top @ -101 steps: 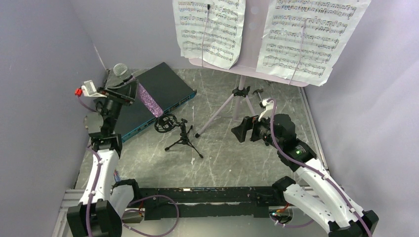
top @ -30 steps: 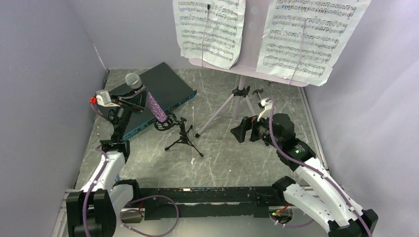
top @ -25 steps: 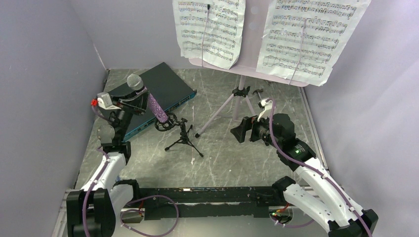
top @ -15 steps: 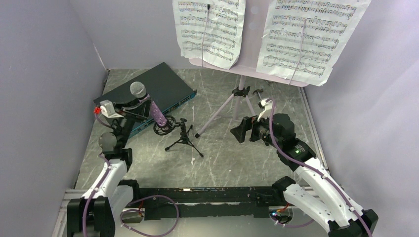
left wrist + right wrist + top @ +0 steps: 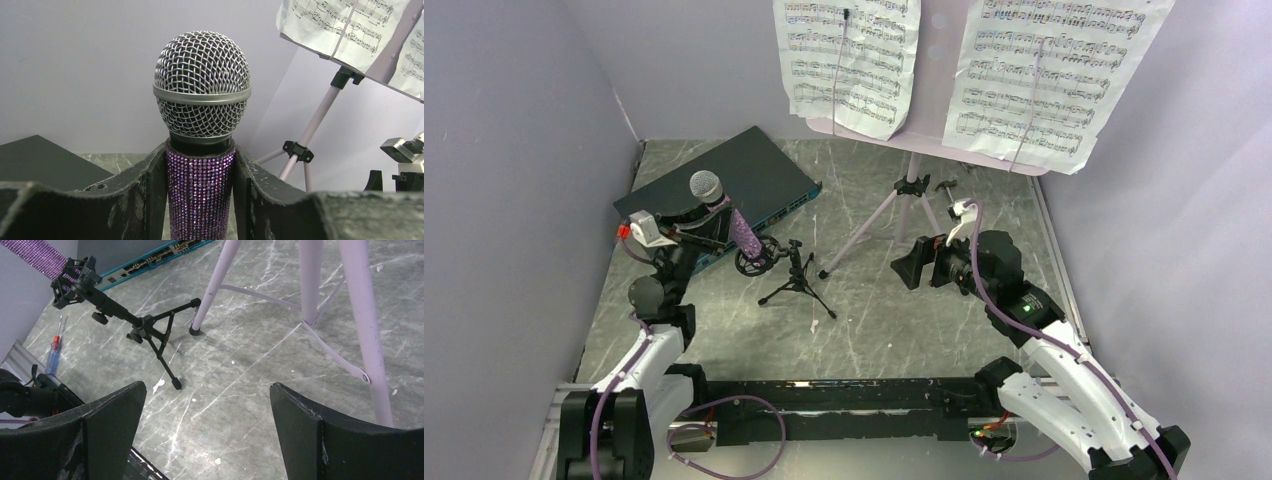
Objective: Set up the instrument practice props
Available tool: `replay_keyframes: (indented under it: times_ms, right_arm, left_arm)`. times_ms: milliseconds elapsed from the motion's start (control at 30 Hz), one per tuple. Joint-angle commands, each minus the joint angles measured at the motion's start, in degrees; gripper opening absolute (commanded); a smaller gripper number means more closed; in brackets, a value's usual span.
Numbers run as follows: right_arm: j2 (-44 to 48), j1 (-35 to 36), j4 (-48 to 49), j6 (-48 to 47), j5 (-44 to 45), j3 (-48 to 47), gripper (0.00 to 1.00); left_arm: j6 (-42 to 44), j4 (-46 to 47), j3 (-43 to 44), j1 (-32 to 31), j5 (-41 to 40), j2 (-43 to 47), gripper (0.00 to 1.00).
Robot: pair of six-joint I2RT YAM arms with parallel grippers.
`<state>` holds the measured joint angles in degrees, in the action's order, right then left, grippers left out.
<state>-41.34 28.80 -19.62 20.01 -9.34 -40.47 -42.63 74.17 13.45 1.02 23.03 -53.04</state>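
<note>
My left gripper (image 5: 716, 215) (image 5: 200, 167) is shut on the purple glitter microphone (image 5: 740, 230) (image 5: 200, 195), just below its silver mesh head (image 5: 202, 85). The microphone tilts, its lower end (image 5: 37, 255) reaching the ring mount (image 5: 755, 256) (image 5: 75, 280) of the small black tripod mic stand (image 5: 796, 277) (image 5: 145, 330). I cannot tell whether it sits inside the ring. The pale-lilac music stand (image 5: 932, 75) on its tripod (image 5: 894, 205) (image 5: 310, 280) carries two sheet-music pages (image 5: 849, 60) (image 5: 1049, 75). My right gripper (image 5: 914, 262) (image 5: 205, 390) hangs open beside the tripod, holding nothing.
A dark flat box with a teal edge (image 5: 734, 165) (image 5: 40, 160) lies at the back left, right behind the mic stand. A small screwdriver (image 5: 54, 352) lies on the floor near the left arm. Lilac walls close in on both sides and at the back.
My left arm has brought the microphone down and to the right, its lower end now at the ring mount. The right arm has not moved.
</note>
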Motion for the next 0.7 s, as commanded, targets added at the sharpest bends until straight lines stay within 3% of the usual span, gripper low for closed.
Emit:
replay_keyframes:
  times_ms: [0,667]
  right_arm:
    - [-0.1,-0.2,2.5,0.5,-0.5,-1.2,0.99]
    - [0.3,-0.2,3.1,0.8,-0.5,-0.5,0.99]
  left_arm:
    - [2.0,6.6,-0.8,-2.0,0.9,-1.3,0.03]
    - [5.9,14.9,-6.5,-4.6,-2.0,-3.0,0.03]
